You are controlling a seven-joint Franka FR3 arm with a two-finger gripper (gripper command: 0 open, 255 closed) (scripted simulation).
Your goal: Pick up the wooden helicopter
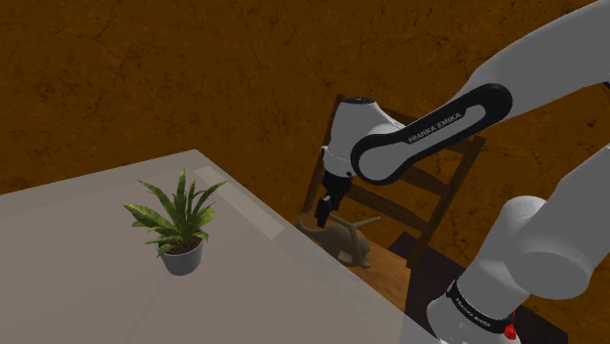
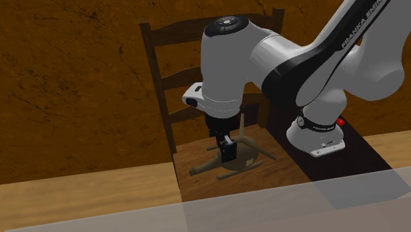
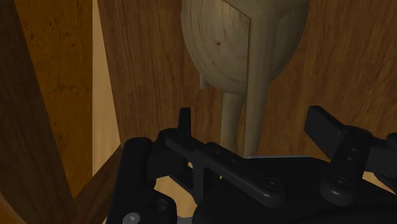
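Observation:
The wooden helicopter (image 2: 245, 160) lies on the seat of a dark wooden chair (image 2: 195, 165), with pale rotor sticks and skids spread around its rounded body. In the shoulder view the helicopter (image 1: 344, 240) sits just past the table's edge. My black gripper (image 2: 227, 152) points down, right over it and close to the seat. In the wrist view the gripper (image 3: 254, 124) is open. Its fingers (image 3: 184, 123) stand apart on either side of the helicopter's thin tail, and the rounded body (image 3: 222, 44) lies beyond them. Neither finger touches the wood.
A pale table (image 1: 88, 283) with a potted green plant (image 1: 179, 223) fills the shoulder view's lower left, its edge (image 1: 293, 244) close beside the chair. The chair's slatted back (image 2: 161, 46) rises behind the gripper. The floor is brown. The arm's stand (image 2: 316, 142) is by the chair.

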